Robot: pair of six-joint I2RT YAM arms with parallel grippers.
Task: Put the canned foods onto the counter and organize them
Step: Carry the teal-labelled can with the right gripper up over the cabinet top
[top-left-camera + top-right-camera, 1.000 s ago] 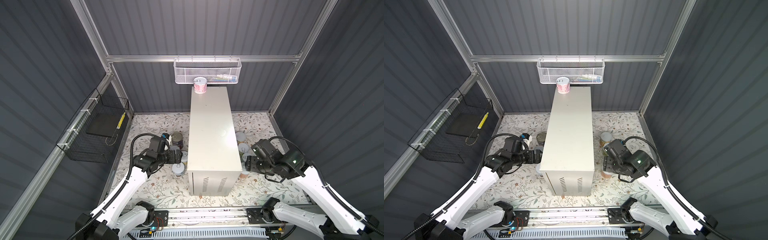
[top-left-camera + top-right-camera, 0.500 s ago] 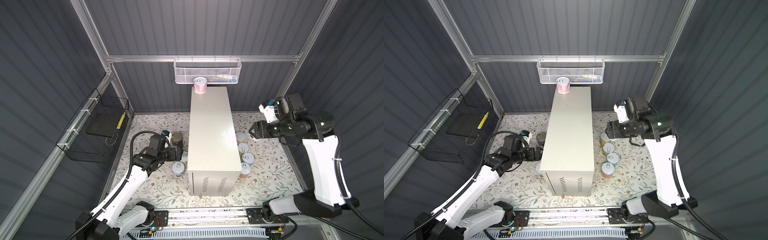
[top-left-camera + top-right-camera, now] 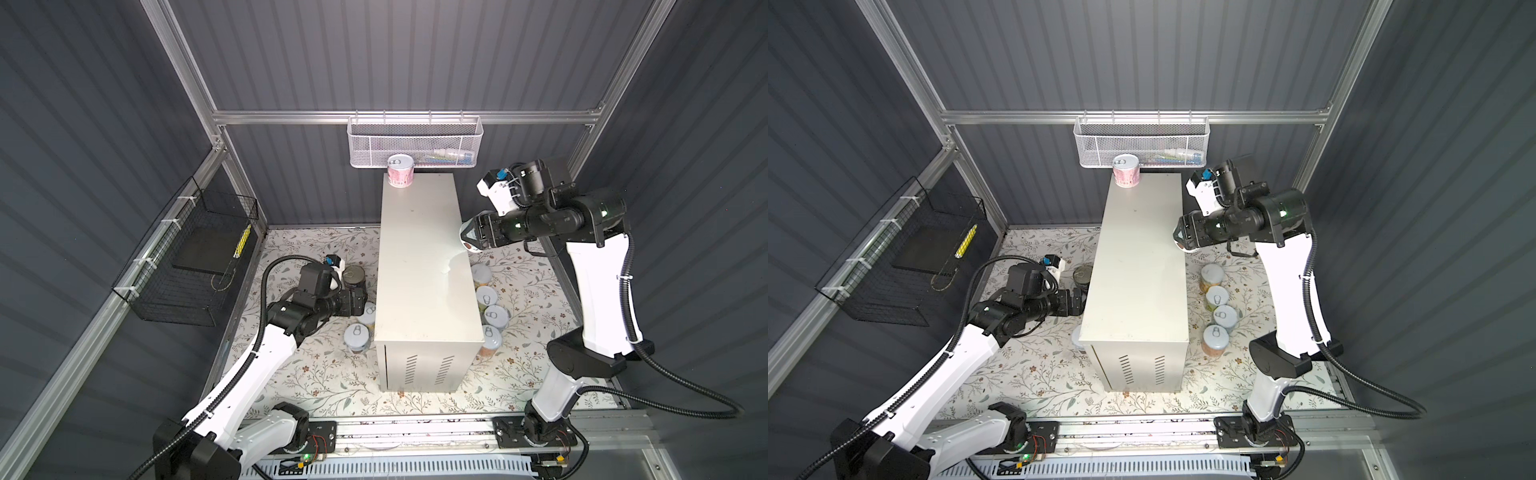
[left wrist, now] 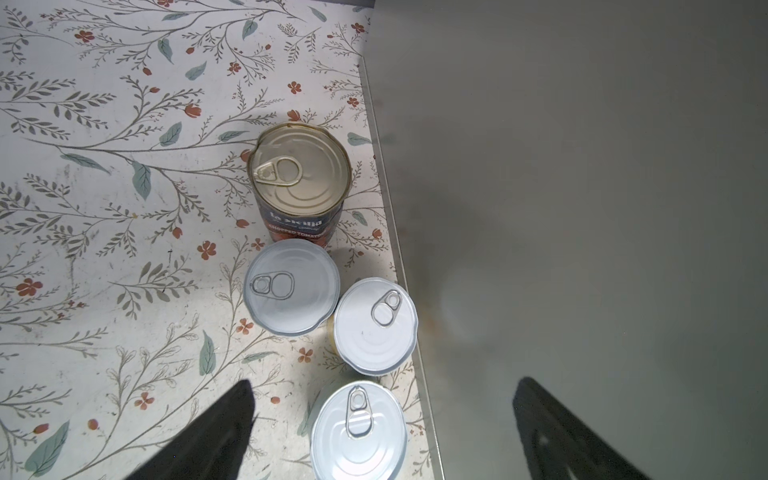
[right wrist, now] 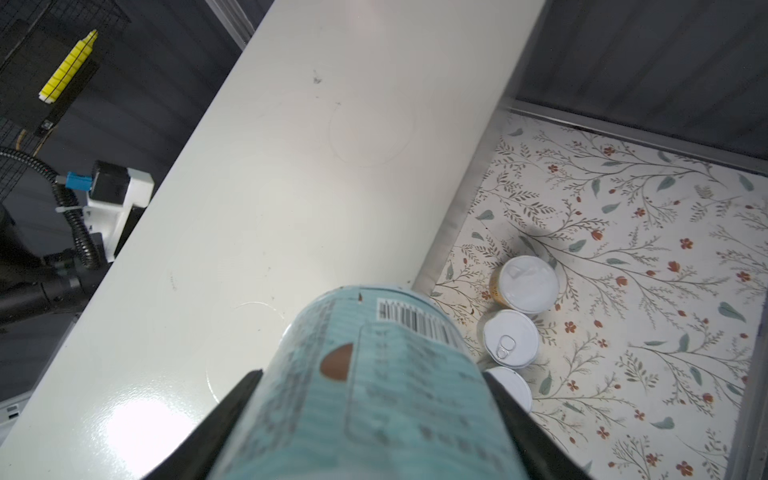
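Observation:
The counter (image 3: 424,270) (image 3: 1138,266) stands mid-floor with one pink can (image 3: 400,170) at its far end. My right gripper (image 3: 469,239) (image 5: 372,376) is shut on a light-blue can (image 5: 374,407), held at the top's right edge. On the floor left of the counter, my left gripper (image 3: 359,301) (image 4: 384,384) hangs open over three small silver-lidded cans (image 4: 291,286) beside the dark tomato can (image 4: 299,178). One finger (image 4: 552,432) shows against the counter's side wall. Several more cans (image 3: 1214,297) line the counter's right side.
A white mesh basket (image 3: 415,141) hangs on the back wall just behind the counter's far end. A black wire basket (image 3: 191,257) with a yellow item is fixed to the left wall. A floral mat (image 3: 332,382) covers the floor.
My right arm has risen from the floor right of the counter to the counter top's right edge, carrying the light-blue can. The left gripper has hardly moved.

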